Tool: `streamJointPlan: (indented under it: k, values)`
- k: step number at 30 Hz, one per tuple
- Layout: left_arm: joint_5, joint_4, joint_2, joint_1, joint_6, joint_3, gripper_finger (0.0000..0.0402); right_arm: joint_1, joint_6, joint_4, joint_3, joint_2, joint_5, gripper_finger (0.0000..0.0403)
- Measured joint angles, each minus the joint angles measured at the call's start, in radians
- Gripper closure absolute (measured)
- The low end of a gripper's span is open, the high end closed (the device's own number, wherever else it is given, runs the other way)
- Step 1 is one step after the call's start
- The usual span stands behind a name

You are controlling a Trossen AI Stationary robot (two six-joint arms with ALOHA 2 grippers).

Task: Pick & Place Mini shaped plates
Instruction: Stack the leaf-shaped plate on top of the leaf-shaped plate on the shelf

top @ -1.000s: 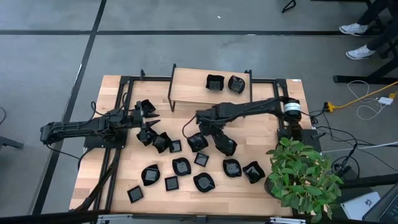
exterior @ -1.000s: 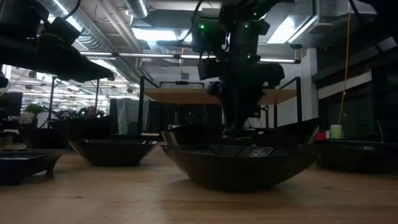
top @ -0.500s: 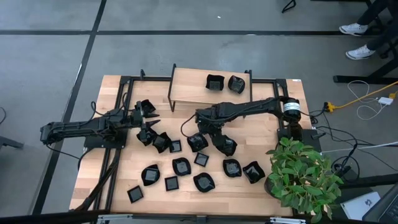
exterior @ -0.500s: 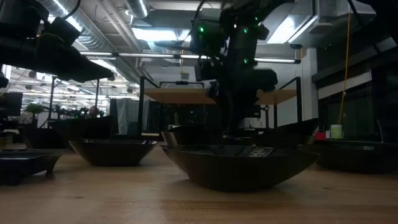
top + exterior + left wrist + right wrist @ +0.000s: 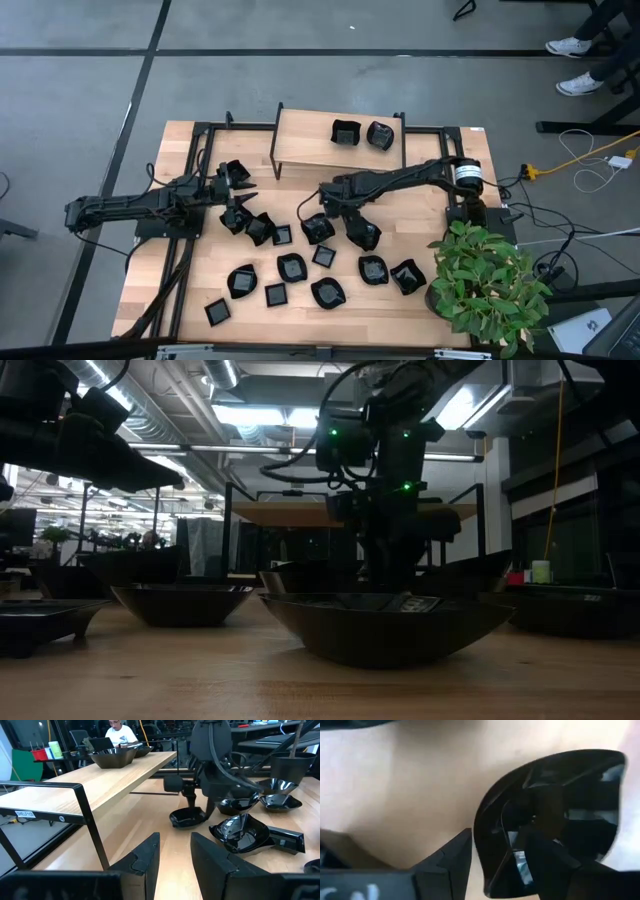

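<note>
Many mini shaped plates, small glossy black dishes, lie scattered over the wooden table (image 5: 420, 215). Two more (image 5: 362, 133) sit on the raised shelf. My right gripper (image 5: 322, 210) is over the table's middle, pointing down at one plate (image 5: 318, 228) that rests flat on the table. It is open, with one finger inside the dish (image 5: 555, 810) and the other outside its rim. The left wrist view shows the same gripper (image 5: 200, 809) at that plate (image 5: 189, 816). My left gripper (image 5: 175, 840) is open and holds nothing, hovering at the table's left near a cluster of plates (image 5: 238, 218). My right gripper comes at the plate from above, pointing down. Its fingers stand on either side of the rim (image 5: 481, 845), one (image 5: 545, 855) inside the dish, the other (image 5: 452, 857) outside. Whether they touch the rim, I cannot tell. The plate sits on the table.
A black metal frame carries the wooden shelf (image 5: 310, 145) along the far side. A potted plant (image 5: 490, 285) stands at the near right corner. Other plates lie close around the right gripper, one (image 5: 365, 235) to its right. A plate (image 5: 385, 625) fills the low view's foreground.
My right gripper has shifted a little toward the table's right and come down closer to the plate below it. The plates have kept their places.
</note>
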Motion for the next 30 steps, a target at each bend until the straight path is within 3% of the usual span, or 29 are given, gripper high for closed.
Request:
streamJointPlan:
  k: [13,22,30]
  values:
    - [0.0,0.0,0.0,0.0,0.0,0.0,0.0297,0.002,-0.004,-0.009,0.002,-0.002,-0.025,0.0393]
    - [0.0,0.0,0.0,0.0,0.0,0.0,0.0297,0.002,-0.01,-0.149,0.093,-0.002,-0.115,0.0398]
    - [0.0,0.0,0.0,0.0,0.0,0.0,0.0297,0.002,-0.019,-0.278,0.186,-0.001,-0.125,0.0399]
